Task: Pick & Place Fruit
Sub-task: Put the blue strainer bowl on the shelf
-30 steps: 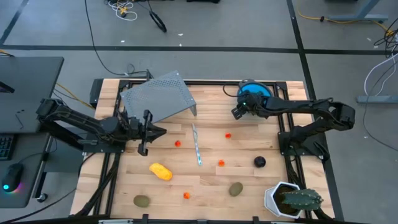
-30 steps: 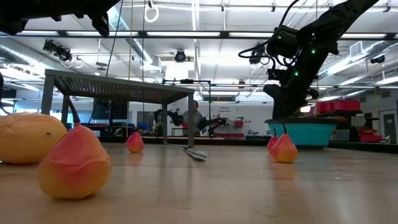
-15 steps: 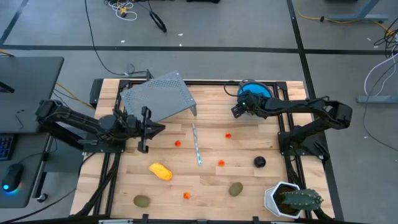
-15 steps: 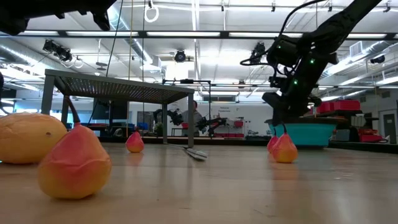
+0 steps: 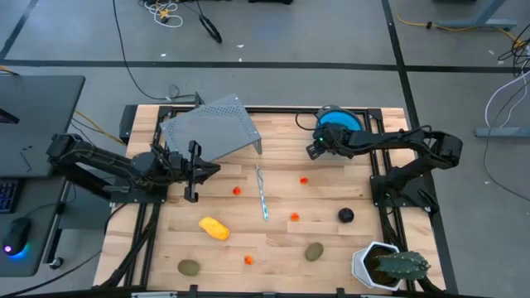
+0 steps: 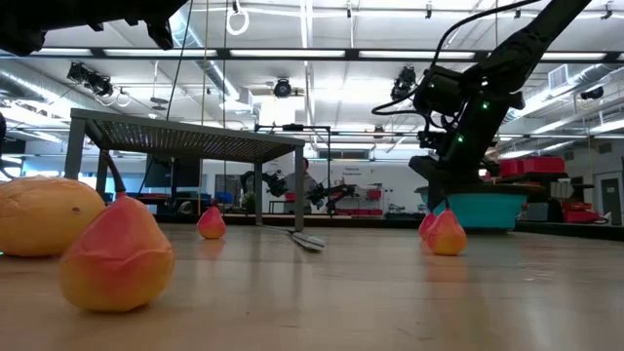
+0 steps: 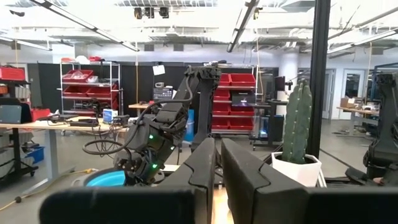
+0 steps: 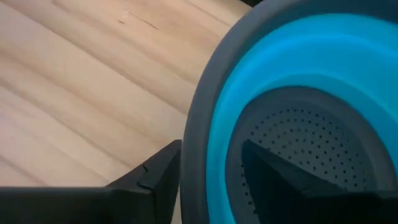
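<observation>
The fruit lies spread over the wooden table: a yellow oblong (image 5: pixel 214 228), two olive-brown ovals (image 5: pixel 189 267) (image 5: pixel 314 251), a black ball (image 5: pixel 345 216) and several tiny orange-red balls, one of them (image 5: pixel 237 191). A blue bowl with a grey rim (image 5: pixel 339 122) stands near the far right corner. My right gripper (image 5: pixel 315 150) is at the bowl's left rim, closing on it. My left gripper (image 5: pixel 192 175) hovers shut beside the grey perforated rack (image 5: pixel 207 128), holding nothing. My right gripper (image 8: pixel 211 149) is closing on the bowl's grey rim (image 8: pixel 199 124) on its left side. One finger (image 8: pixel 280 180) is inside the bowl and one finger (image 8: pixel 155 177) is outside. The fingers come from above, pointing down. The bowl (image 6: pixel 483 210) rests on the table.
A thin silvery-blue stick (image 5: pixel 262 192) lies mid-table. A spiky green plant in a white pot (image 5: pixel 385 265) stands at the near right corner. The rack on legs takes up the far left. Bare wood lies between the scattered pieces.
My right gripper has come down onto the bowl's rim and shifted slightly toward the table's left. The bowl, the fruit and the left arm have stayed where they were.
</observation>
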Available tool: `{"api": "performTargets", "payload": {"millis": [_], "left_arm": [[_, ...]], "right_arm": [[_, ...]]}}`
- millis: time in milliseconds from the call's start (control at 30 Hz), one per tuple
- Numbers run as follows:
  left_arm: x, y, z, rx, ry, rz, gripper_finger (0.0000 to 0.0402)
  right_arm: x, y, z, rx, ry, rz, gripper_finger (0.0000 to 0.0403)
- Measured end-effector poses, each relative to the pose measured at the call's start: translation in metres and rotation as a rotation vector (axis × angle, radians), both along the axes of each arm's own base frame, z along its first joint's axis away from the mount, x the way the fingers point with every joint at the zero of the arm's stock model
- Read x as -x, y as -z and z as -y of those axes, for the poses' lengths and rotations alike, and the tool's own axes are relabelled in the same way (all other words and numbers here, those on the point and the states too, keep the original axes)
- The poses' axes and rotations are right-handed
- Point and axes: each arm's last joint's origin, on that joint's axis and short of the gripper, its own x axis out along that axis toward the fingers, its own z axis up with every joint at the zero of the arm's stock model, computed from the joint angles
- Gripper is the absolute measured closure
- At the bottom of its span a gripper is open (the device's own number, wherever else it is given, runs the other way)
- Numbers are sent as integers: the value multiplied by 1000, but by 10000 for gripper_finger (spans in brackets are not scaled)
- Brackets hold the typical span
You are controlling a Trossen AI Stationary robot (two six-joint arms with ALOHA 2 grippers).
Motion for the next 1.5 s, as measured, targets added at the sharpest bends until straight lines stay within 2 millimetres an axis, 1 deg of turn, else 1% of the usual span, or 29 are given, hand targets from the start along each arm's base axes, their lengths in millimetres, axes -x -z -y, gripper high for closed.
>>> {"api": "performTargets", "payload": {"millis": [200,333,433,567,733,833,1133,1300,1500], "left_arm": [[0,0,0,-2,0,-1,365],[0,1,0,-6,-1,-10,365],[-1,2,0,-11,-2,-21,365],[-1,3,0,-31,-10,-31,365],[-1,3,0,-45,-16,-32,365],[-1,3,0,-60,-20,-35,365],[-1,3,0,-56,-19,-35,365],[-1,3,0,-56,-19,-35,365],[-1,3,0,-56,-19,-35,365]], "right_arm": [[0,0,0,4,-44,-24,301],[-1,1,-2,-11,-140,-61,341],[-2,1,-6,-12,-213,-107,358],[-5,-4,-13,-20,-291,-170,363],[-15,-15,-24,-38,-370,-195,364],[-23,-20,-34,-37,-479,-195,364],[-33,-21,-63,-61,-734,-181,364],[-38,-23,-77,-27,-809,-171,364],[-39,-23,-76,-41,-783,-149,364]]}}
